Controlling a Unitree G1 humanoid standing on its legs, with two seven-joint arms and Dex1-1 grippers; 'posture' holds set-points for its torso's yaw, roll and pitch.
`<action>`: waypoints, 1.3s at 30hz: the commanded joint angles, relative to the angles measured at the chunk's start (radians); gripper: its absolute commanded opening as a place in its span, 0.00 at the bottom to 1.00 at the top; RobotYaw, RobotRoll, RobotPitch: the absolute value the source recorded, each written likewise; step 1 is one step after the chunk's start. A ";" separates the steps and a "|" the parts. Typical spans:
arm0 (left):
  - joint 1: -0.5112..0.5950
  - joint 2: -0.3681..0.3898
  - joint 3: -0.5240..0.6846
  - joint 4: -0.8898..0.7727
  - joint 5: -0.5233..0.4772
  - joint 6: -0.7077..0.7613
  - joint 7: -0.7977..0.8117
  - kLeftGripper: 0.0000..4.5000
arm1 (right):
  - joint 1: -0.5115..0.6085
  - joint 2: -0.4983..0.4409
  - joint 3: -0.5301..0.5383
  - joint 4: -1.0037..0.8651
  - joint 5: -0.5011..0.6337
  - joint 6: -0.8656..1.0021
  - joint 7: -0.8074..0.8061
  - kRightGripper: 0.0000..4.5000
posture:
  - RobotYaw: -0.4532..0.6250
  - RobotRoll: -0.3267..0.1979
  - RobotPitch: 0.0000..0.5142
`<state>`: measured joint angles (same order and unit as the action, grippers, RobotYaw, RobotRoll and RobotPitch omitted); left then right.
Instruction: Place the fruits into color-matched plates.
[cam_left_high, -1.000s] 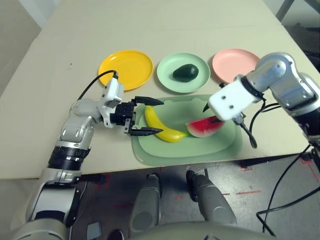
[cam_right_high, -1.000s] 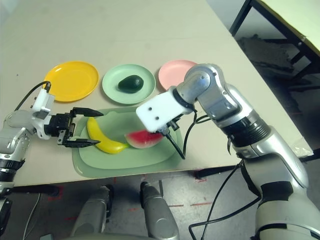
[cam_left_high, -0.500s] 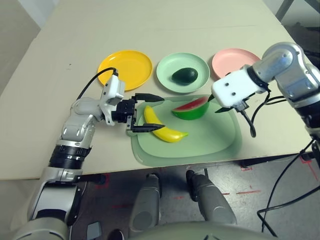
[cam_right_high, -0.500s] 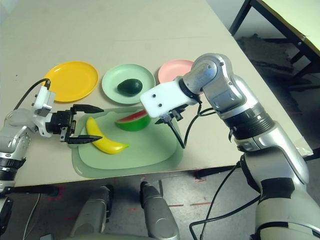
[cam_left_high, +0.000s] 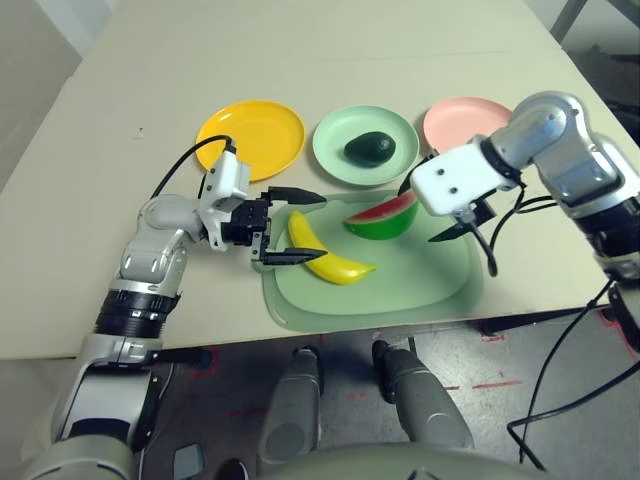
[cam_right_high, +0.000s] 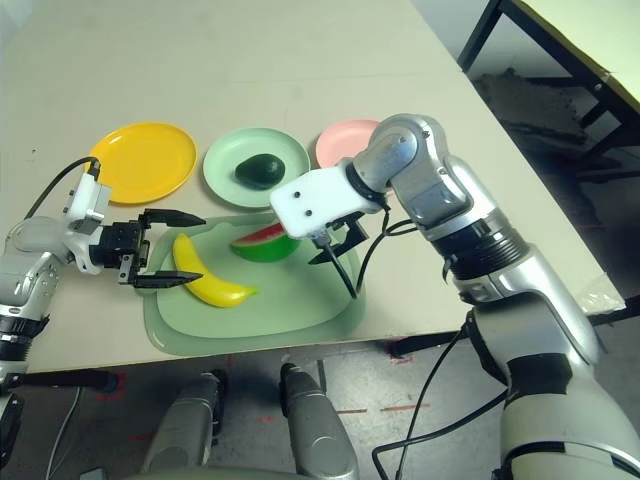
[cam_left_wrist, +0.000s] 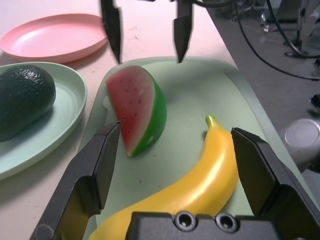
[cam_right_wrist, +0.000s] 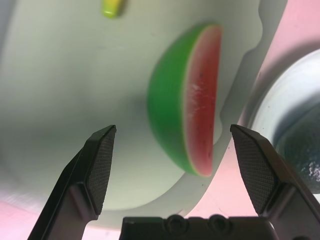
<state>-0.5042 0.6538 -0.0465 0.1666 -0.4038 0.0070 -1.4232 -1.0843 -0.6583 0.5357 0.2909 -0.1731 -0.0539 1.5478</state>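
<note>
The yellow banana lies on the pale green mat. My left gripper is open, one finger on each side of the banana's near end. The watermelon wedge rests rind down at the mat's back edge. My right gripper hangs open just right of and above the watermelon, not touching it. The dark avocado sits in the mint green plate. The yellow plate and the pink plate hold nothing.
The three plates stand in a row behind the mat, yellow at the left, mint green in the middle, pink at the right. A black cable hangs from my right wrist over the mat's right edge. The table's front edge runs just below the mat.
The right gripper carried the watermelon from the mat's right part to its back edge, let it go and now stands open beside it. The left gripper stayed by the banana.
</note>
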 joint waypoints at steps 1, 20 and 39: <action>0.011 0.020 -0.011 -0.007 0.027 -0.015 -0.004 1.00 | -0.030 0.039 0.021 0.090 -0.048 -0.030 -0.016 0.99 | 0.39 0.62 0.50; 0.032 0.044 0.006 -0.018 0.035 -0.031 0.044 1.00 | -0.077 0.193 0.031 0.328 -0.127 0.012 0.017 0.99 | 0.43 0.62 0.50; 0.032 0.041 0.006 -0.015 0.019 -0.043 0.036 1.00 | -0.005 0.123 0.076 0.185 -0.100 0.108 0.067 0.71 | 0.42 0.62 0.49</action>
<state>-0.4854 0.6895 -0.0458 0.1598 -0.3830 -0.0280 -1.3776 -1.1109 -0.5185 0.5773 0.4920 -0.2825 0.0408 1.6017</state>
